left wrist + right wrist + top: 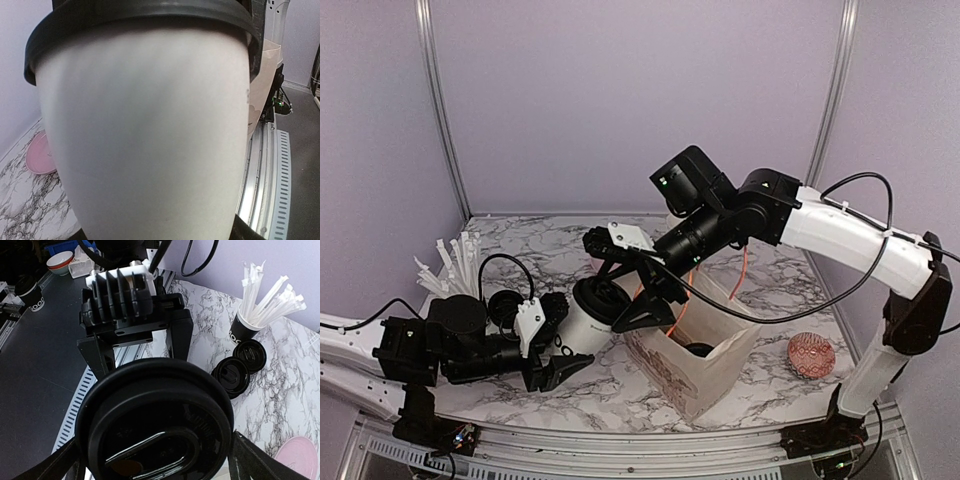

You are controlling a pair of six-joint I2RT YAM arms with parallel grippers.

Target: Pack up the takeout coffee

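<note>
**Cup held just left of the bag, both claws around it**

At the far left of the desk [770, 290] stands a cup of white-wrapped straws [455, 268], with two loose black lids [240, 367] lying just beside it on the marble. Right of these, the left claw [568, 338] is clamped on the white body of the takeout coffee cup [586, 320]. The cup is tilted, its black lid toward the far right, and it fills the left wrist view.

The right claw [625, 298] hangs over that lid with its fingers [255, 462] spread wide on either side of the rim; I cannot tell whether they touch it. The right arm's black body crosses above the bag mouth.

Just right of the cup stands the white paper bag [705, 388], open at the top, handles up. Inside it shows the black lid of a second cup [700, 350]. Well apart, at the right edge, lies a pink round thing [810, 355].
</note>
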